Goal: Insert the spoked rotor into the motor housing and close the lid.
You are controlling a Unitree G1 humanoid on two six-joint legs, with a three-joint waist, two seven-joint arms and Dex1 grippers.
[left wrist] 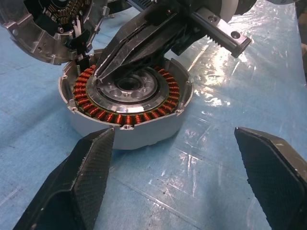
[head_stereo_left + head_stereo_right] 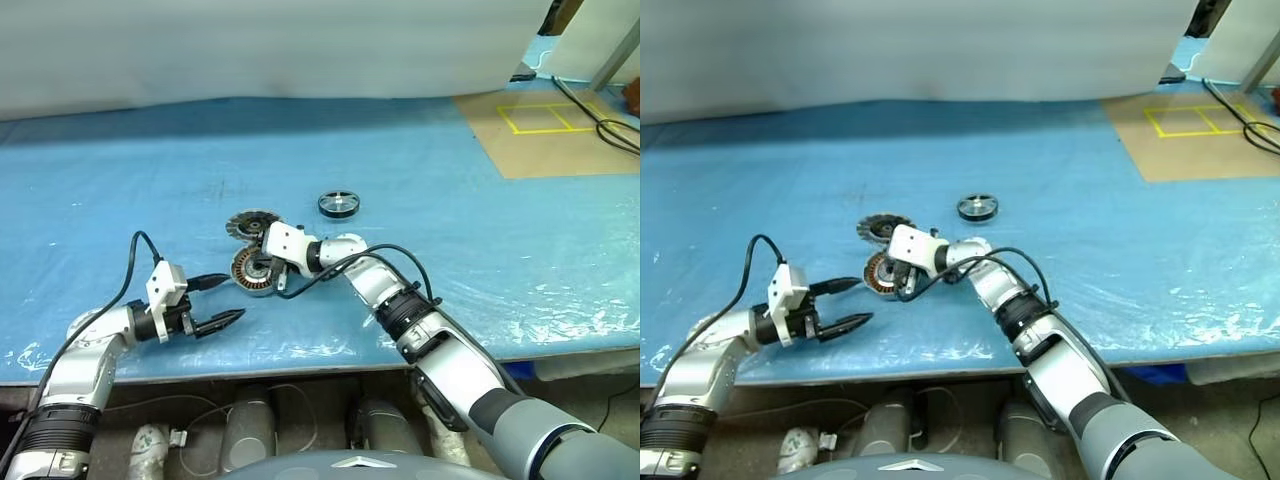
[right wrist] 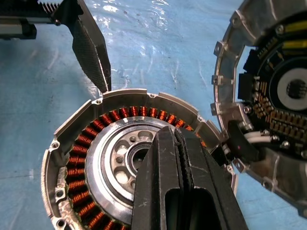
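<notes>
The spoked rotor (image 2: pixel 338 204) lies by itself on the blue table, behind and to the right of the other parts. Open side up, the motor housing (image 2: pixel 243 270) shows its copper windings (image 1: pixel 129 117) and pale centre. Against its far edge leans the lid (image 2: pixel 248 223), inner side up (image 3: pixel 283 91). My right gripper (image 2: pixel 258 268) is shut with nothing in it, and its tips (image 3: pixel 173 132) rest over the housing's centre. Just in front and to the left of the housing, my left gripper (image 2: pixel 235 297) stands open, pointing at it; one of its fingers (image 3: pixel 91 48) is near the rim.
A blue plastic sheet (image 2: pixel 450 270) covers the table, whose front edge runs just below both arms. At the back right lie a brown board with a yellow tape square (image 2: pixel 540 118) and black cables (image 2: pixel 605 125). A white curtain hangs behind the table.
</notes>
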